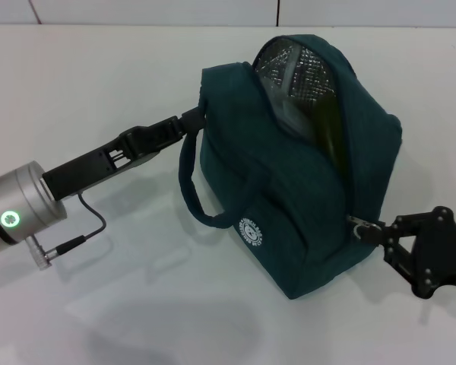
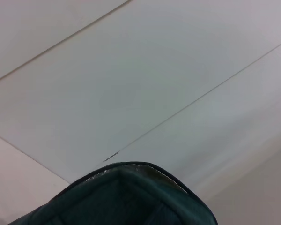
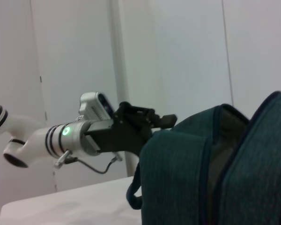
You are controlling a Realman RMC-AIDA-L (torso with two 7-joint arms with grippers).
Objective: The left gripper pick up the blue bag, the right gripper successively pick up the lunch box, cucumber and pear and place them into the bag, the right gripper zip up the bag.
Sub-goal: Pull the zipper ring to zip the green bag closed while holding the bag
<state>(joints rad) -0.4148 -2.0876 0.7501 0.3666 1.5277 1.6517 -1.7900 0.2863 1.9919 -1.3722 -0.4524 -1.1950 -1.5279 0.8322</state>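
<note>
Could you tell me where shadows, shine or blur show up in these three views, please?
Head view: the blue bag and the left hand cast soft shadows on the white table, and the foil lining glints. Left wrist view: the bag's edge looks soft. Right wrist view: the near bag fabric is blurred.

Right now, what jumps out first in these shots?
The blue bag stands mid-table, its top unzipped, silver lining showing. The left claw grips the bag's upper left edge. The right claw is at the metal zipper pull low on the bag's right end.
</note>
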